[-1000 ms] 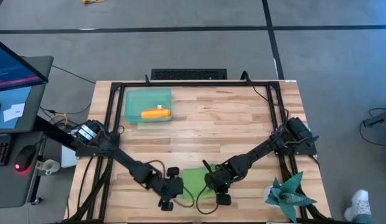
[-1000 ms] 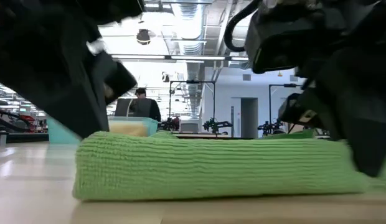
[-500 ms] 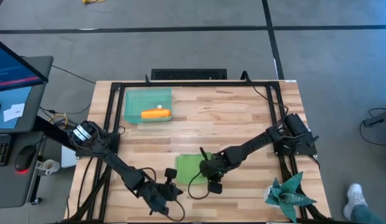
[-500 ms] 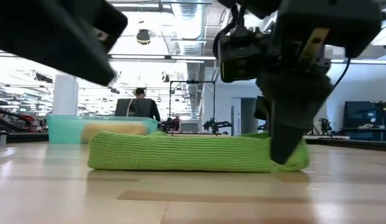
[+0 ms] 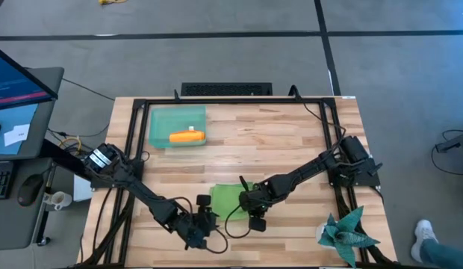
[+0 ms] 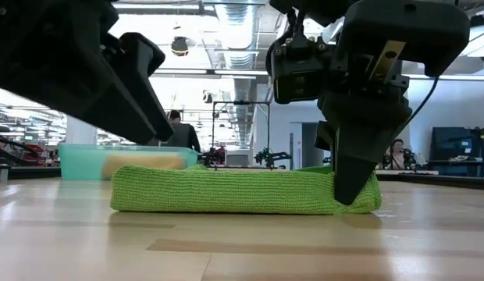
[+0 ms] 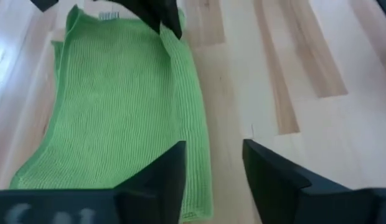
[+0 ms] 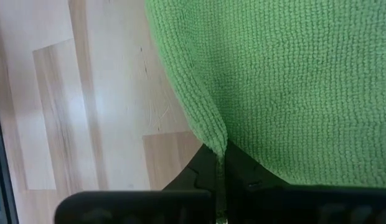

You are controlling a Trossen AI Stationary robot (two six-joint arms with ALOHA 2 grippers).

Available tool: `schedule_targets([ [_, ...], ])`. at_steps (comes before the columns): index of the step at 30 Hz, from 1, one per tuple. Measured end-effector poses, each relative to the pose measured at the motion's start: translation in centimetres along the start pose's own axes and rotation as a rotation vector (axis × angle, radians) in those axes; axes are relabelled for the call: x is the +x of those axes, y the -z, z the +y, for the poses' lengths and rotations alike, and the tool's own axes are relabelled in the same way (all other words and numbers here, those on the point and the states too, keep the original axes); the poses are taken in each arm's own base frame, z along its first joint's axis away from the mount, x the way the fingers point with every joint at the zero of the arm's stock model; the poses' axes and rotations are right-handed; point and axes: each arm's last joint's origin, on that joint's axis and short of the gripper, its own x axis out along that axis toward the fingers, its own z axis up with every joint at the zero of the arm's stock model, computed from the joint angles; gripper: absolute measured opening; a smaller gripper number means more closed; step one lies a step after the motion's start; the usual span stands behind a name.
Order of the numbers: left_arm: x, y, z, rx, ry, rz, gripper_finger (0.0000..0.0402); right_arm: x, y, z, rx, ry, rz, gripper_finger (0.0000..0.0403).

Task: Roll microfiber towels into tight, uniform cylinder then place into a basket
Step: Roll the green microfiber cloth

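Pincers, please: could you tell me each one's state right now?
Left pincer: open, holding nothing.
Right pincer: shut on the green towel edge.

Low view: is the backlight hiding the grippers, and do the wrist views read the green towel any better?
Low view: bright ceiling lights turn both arms into dark silhouettes, though the green towel is lit evenly. Right wrist view: towel weave sharp, right gripper pinching its edge. Left wrist view: left gripper is dark and soft in the foreground, open near the towel's edge.
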Motion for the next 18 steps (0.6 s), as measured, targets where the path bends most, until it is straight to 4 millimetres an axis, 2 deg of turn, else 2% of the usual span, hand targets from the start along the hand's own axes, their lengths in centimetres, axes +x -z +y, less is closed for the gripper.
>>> schedule_targets([
  [5, 0.2, 0.1, 0.4, 0.005, 0.009, 0.034, 0.018, 0.0, 0.0, 0.0, -0.002, 0.0, 0.0, 0.0023],
  [12, 1.2, 2.2, 1.9, -0.075, -0.026, 0.096, 0.0183, 0.0, 0.0, 0.0, -0.002, -0.001, 0.0, 0.0025],
  [18, 1.5, 2.7, 2.4, -0.097, -0.022, 0.106, 0.0183, 0.0, 0.0, 0.0, -0.018, -0.001, 0.0, 0.0024],
])
